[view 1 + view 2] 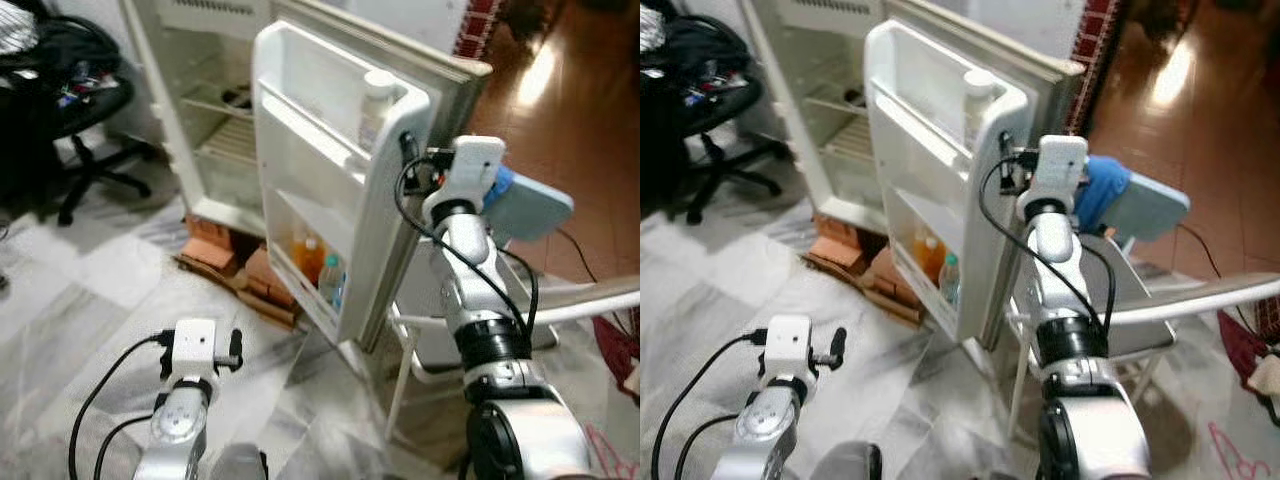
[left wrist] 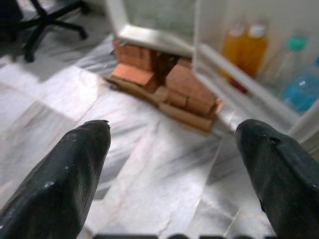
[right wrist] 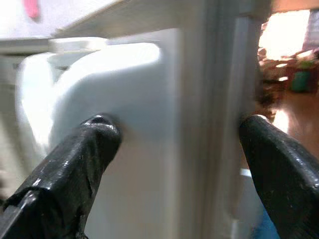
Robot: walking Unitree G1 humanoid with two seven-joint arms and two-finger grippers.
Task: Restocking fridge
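Fridge (image 1: 215, 120) open; door (image 1: 330, 190) swung wide, bottles (image 1: 318, 262) on its lower shelf, white bottle (image 1: 376, 105) up top. Right end effector (image 3: 174, 164) wide, straddling door edge, not clamped. Left end effector (image 2: 174, 174) wide, empty, low over floor (image 1: 110, 290). Restocking judged incomplete: main shelves look sparse.

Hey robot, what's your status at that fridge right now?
Right end effector open, straddling the fridge door edge. Left end effector open, low over the floor. Bottles in bottom door shelf. Chair behind door.
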